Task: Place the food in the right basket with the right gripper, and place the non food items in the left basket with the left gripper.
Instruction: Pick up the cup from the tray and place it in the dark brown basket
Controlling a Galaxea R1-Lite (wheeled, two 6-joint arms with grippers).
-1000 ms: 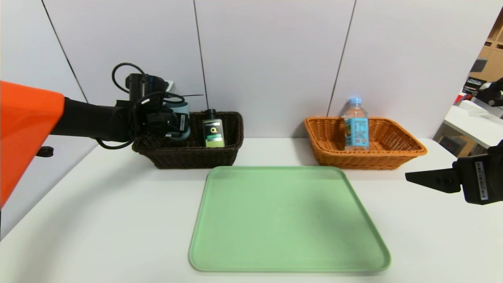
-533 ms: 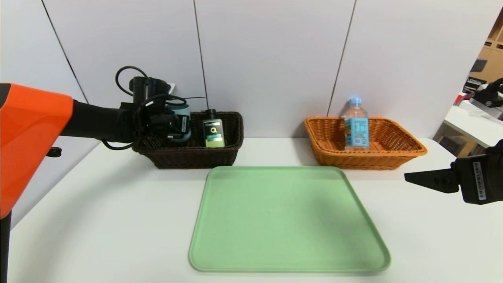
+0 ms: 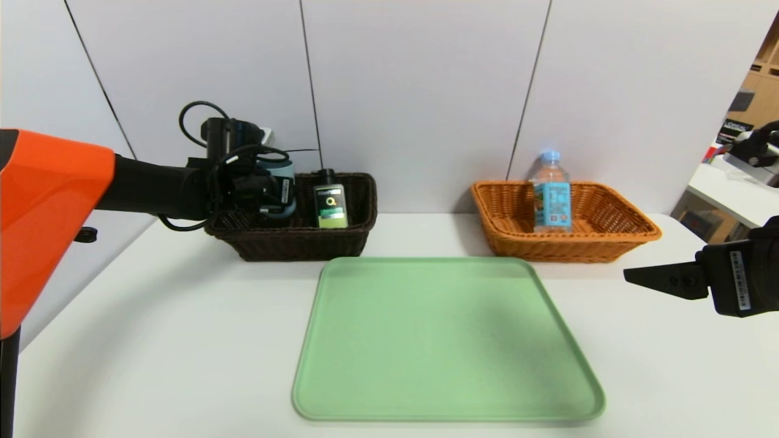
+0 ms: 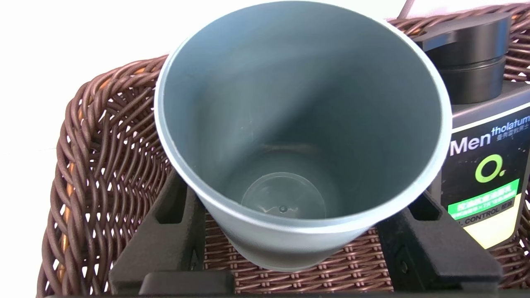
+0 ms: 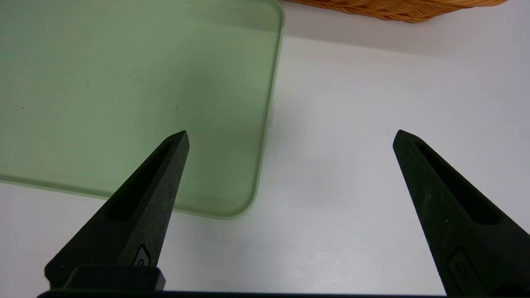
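The blue-grey cup is upright over the left end of the dark brown left basket. My left gripper is shut on the cup, one black finger on each side of it. I cannot tell whether the cup's base touches the basket floor. The black pump bottle stands in the same basket, right beside the cup. The clear water bottle stands in the orange right basket. My right gripper hovers open and empty over the table's right side.
A bare green tray lies in the middle of the white table, in front of both baskets. A grey panelled wall rises close behind the baskets. Another white table with clutter stands at the far right.
The left arm has shifted slightly right and a little lower with the cup, then held still. The right gripper has drifted a touch to the left, still open.
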